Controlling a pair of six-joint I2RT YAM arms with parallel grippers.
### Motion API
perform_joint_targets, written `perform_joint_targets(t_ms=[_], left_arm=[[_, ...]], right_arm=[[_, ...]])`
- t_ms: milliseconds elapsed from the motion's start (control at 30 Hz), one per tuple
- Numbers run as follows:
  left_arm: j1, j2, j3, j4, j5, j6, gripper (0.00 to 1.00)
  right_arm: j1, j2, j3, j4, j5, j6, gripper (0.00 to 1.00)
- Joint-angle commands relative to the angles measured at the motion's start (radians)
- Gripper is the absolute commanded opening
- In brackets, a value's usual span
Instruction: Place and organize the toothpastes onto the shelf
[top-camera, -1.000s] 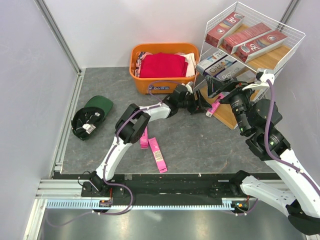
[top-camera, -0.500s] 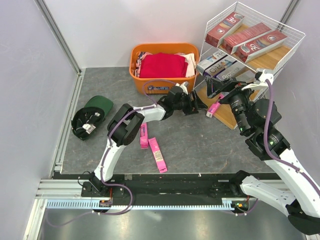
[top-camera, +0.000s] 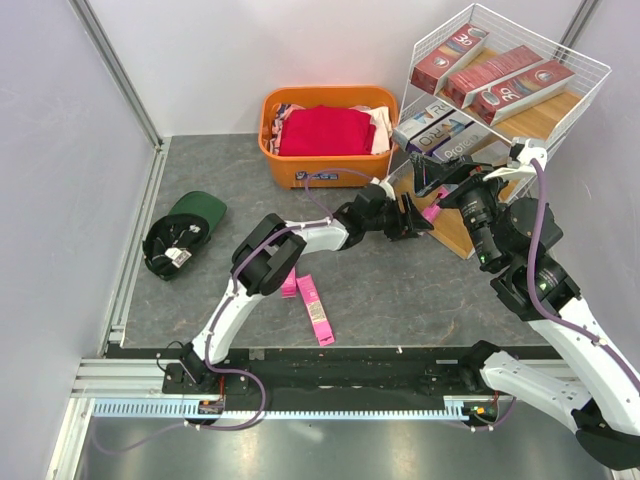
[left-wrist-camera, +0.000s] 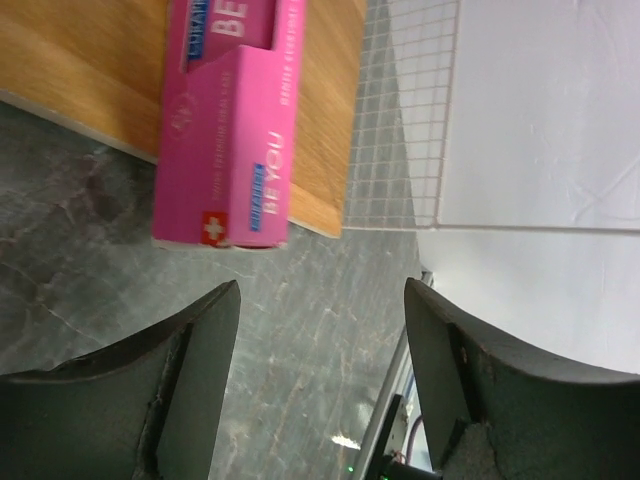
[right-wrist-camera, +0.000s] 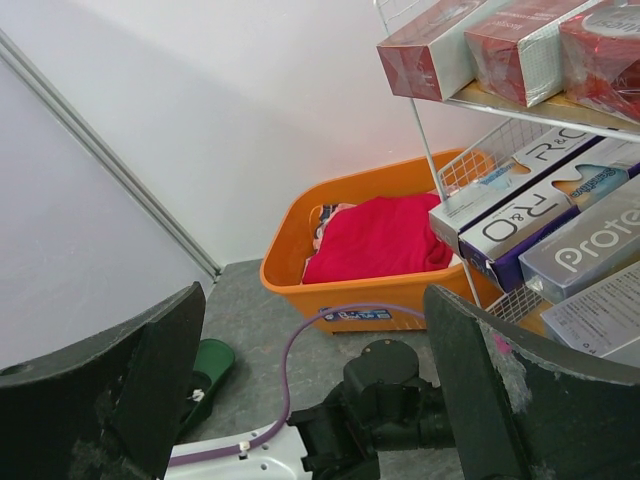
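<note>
Spread wide, the left gripper (left-wrist-camera: 320, 295) is moving in to push the pink box (left-wrist-camera: 235, 150) further onto the shelf (left-wrist-camera: 330, 120) at two o'clock (right gripper (right-wrist-camera: 312, 300) wide too, empty); floor boxes (top-camera: 316, 310) are waiting next.

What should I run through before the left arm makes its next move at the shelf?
1. Left fingers clear of the bright pink cardboard toothpaste box: ok, they are spread and the box lies beyond the tips.
2. Box fully on the light-brown wooden bottom board: not ok, its near end sticks out past the board's edge over the grey stone-patterned table.
3. Box settled and not about to slide: cannot tell.
4. Right fingers empty and free to help: ok, open with nothing between them.
5. All toothpastes shelved: not ok, two more pink boxes lie on the table.
</note>
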Motion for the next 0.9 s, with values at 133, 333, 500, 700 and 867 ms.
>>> perform_joint_targets(t_ms=[133,333,500,700,867], left_arm=[[0.009,0.052,0.109,0.027,-0.138,-0.036,0.73],[0.009,0.141,0.279,-0.008,-0.132,-0.064,0.73],[0.002,0.092,0.168,0.025,-0.149,-0.040,0.74],[-0.014,-0.147,-0.163,0.114,-0.223,0.072,0.82],[-0.041,-0.406,-0.427,0.086,-0.299,0.227,0.86]], right_arm=[[0.001,-0.015,-0.005,0.012,0.010,-0.022,0.98],[0.003,-0.013,-0.002,0.009,0.004,-0.022,0.98],[0.003,-0.021,0.004,0.000,0.003,-0.026,0.98],[0.001,-0.016,0.006,-0.002,-0.016,-0.025,0.98],[0.001,-0.001,0.003,-0.014,-0.034,-0.023,0.98]])
